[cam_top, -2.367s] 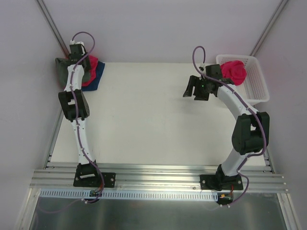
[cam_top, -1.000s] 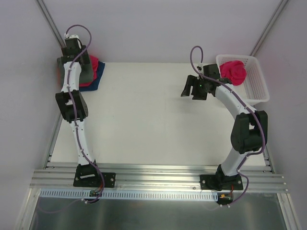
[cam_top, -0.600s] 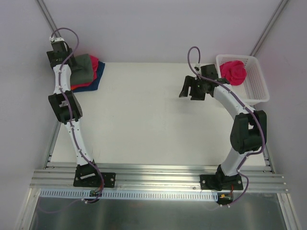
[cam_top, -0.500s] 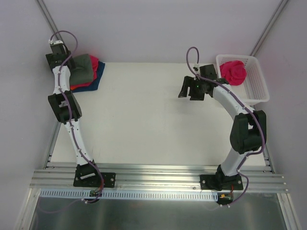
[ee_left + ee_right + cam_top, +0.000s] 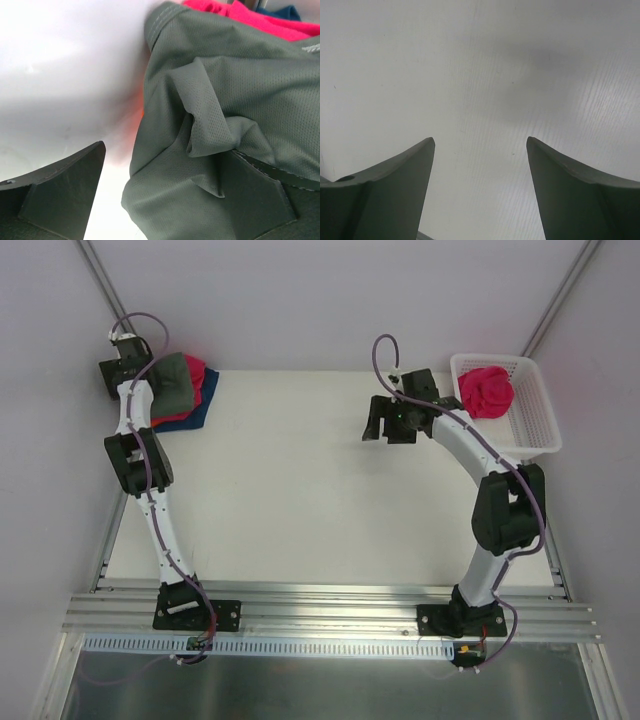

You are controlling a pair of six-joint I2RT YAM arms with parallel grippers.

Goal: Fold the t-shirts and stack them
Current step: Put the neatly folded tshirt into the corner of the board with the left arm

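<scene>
Stack's in the far left corner of the surface (image 5: 300,490): dark grey t-shirt (image 5: 240,90) on top, with a pink t-shirt (image 5: 196,370) and a blue one (image 5: 197,412) poking out underneath. One more pink t-shirt (image 5: 487,390) is balled up in the white lattice basket (image 5: 535,430) at the far right corner.

The left pincer (image 5: 167,150) is spread wide and not pinching anything, but the wrist view is what worries me. A bunched fold of the grey cloth sits right up against one finger (image 5: 260,200) and seems draped over its tip. If the arm backs off low or sideways, my guess is that the fold catches and drags. That would undo the fold or slide the whole pile, and it's already tight in the corner by the wall.

The grey shirt also looks lumpy rather than flat, so whatever goes on top will probably sit crooked.

The right pincer (image 5: 480,142) is spread too, over bare surface near the far edge, just beside the basket. When it goes for that crumpled pink shirt, a fingertip could hook the lattice. The basket looks light, so it might lift along with the shirt.
</scene>
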